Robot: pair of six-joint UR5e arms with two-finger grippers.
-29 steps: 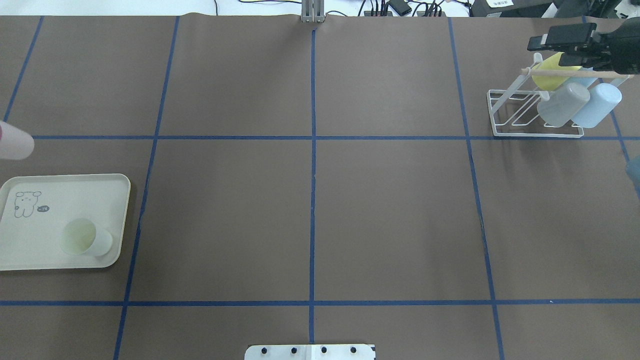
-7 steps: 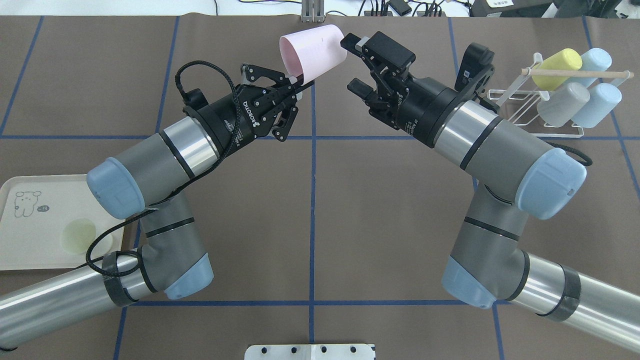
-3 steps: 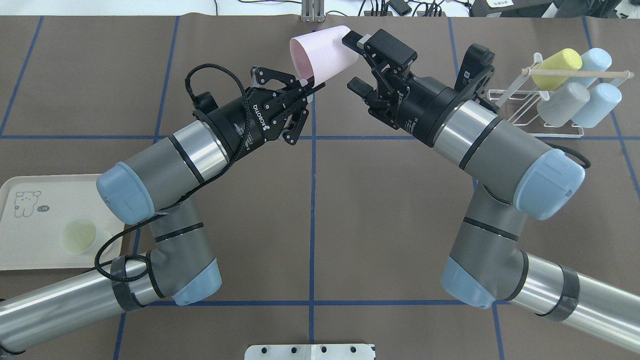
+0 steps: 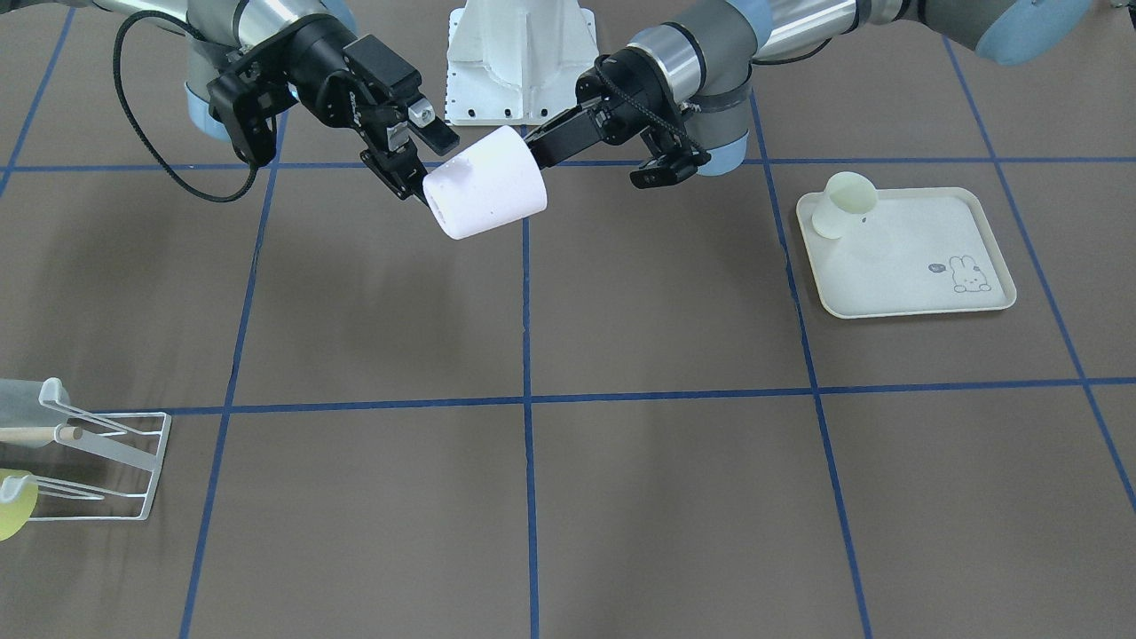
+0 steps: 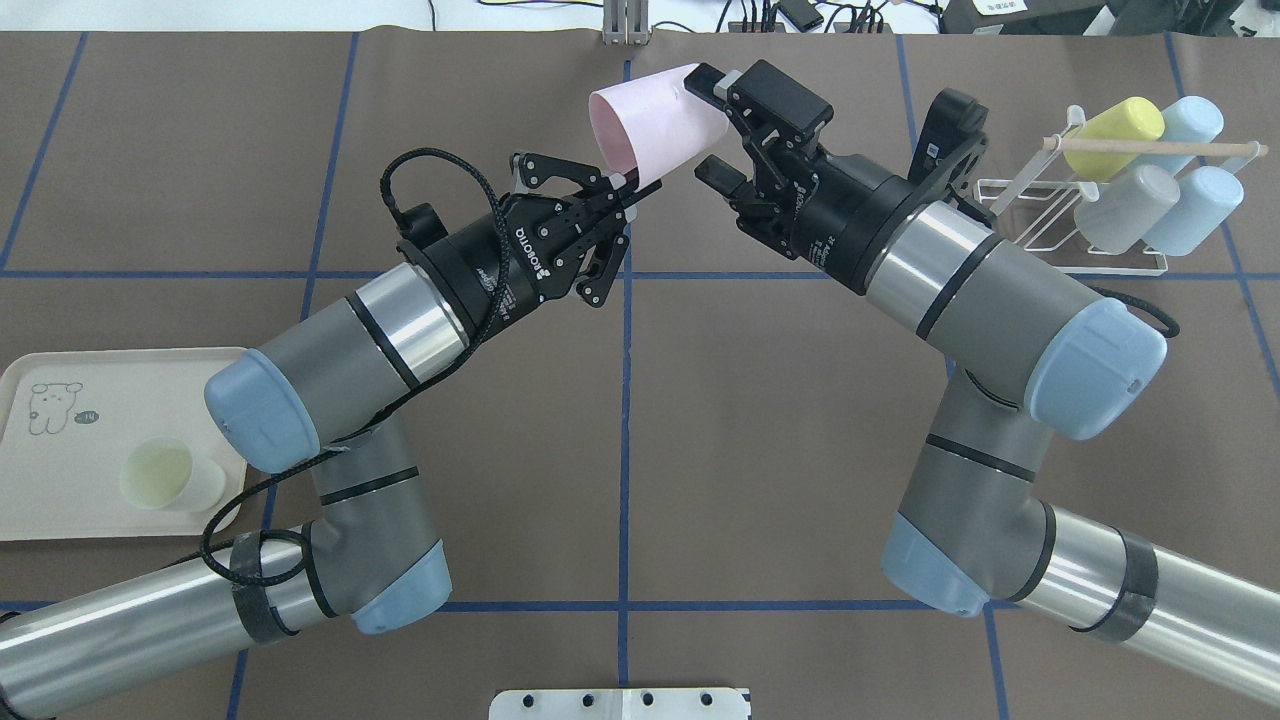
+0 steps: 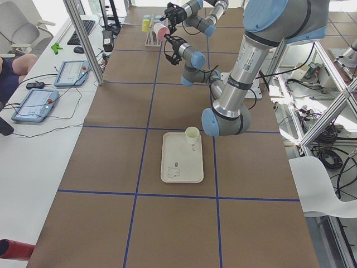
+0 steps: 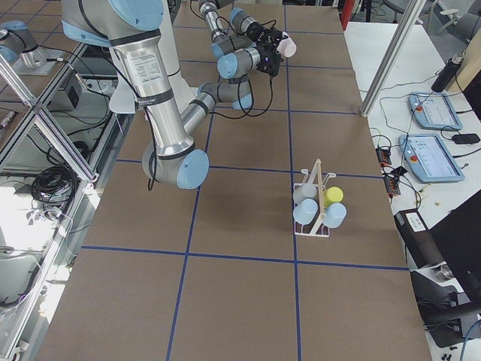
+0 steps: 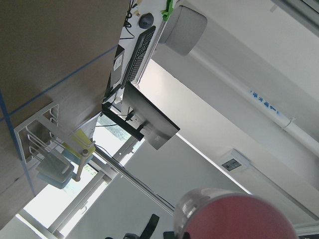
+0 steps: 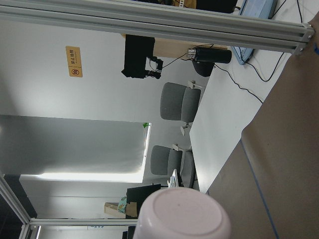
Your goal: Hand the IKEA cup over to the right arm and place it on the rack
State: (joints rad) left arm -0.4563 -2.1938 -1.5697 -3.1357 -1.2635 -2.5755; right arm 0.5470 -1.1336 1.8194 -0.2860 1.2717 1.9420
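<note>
The pale pink IKEA cup (image 5: pixel 655 115) hangs tilted above the table's far middle, seen too as (image 4: pixel 486 193). My left gripper (image 5: pixel 625 185) is shut on its rim, open end toward that arm. My right gripper (image 5: pixel 712 125) stands open, one finger on each side of the cup's closed base; the lower finger is clear of the cup. The base fills the bottom of the right wrist view (image 9: pixel 182 214), and the cup's open mouth that of the left wrist view (image 8: pixel 234 219). The white wire rack (image 5: pixel 1075 268) with its wooden dowel (image 5: pixel 1150 146) stands at the far right.
Several cups, yellow (image 5: pixel 1110 125), grey (image 5: pixel 1125 210) and light blue (image 5: pixel 1195 210), hang on the rack. A cream rabbit-print tray (image 5: pixel 60 400) at the near left carries a pale green cup (image 5: pixel 165 475). Blue tape lines cross the brown table.
My left arm has carried the pink cup to the right, bringing its base in between the right gripper's open fingers. The right arm has moved to the left.
</note>
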